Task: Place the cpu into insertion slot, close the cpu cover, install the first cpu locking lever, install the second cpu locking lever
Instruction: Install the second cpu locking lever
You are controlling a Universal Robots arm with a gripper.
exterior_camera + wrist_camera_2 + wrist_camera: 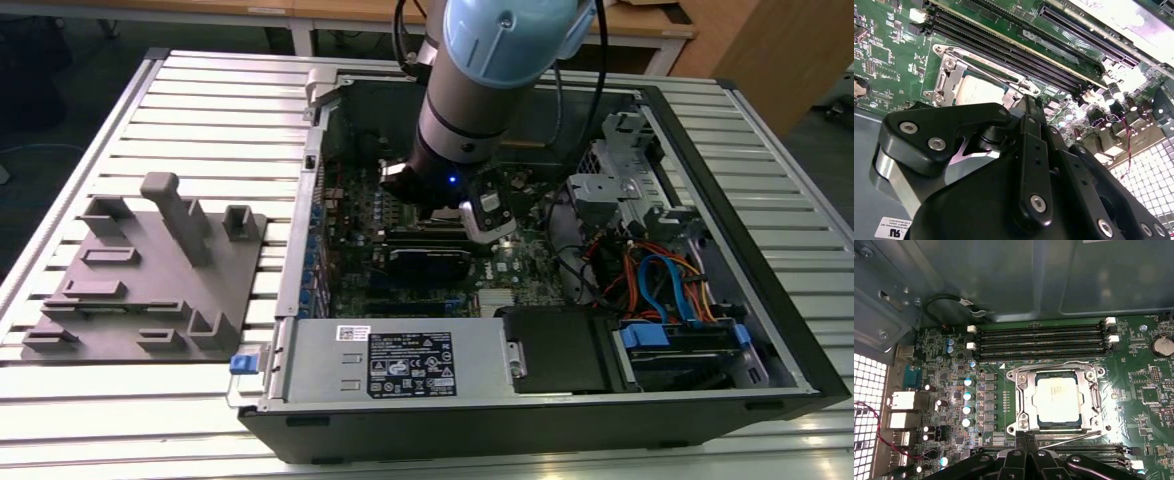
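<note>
Exterior view high above the open computer case (pixel 561 400), both wrist views close on the cpu (pixel 1058 397).

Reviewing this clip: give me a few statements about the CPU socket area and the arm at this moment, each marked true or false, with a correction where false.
1. The cpu lies in the insertion slot. True.
2. The cpu cover stands raised upright off the socket. False: in the first wrist view the frame plate lies down flat around the chip.
3. The gripper is carrying the cpu. False: the chip sits in the socket, apart from the gripper.
4. The gripper is beside the socket's edge, inside the computer case. True.
5. The grey fixture plate lies inside the case. False: it lies on the slatted table, on the exterior view's left of the case.
</note>
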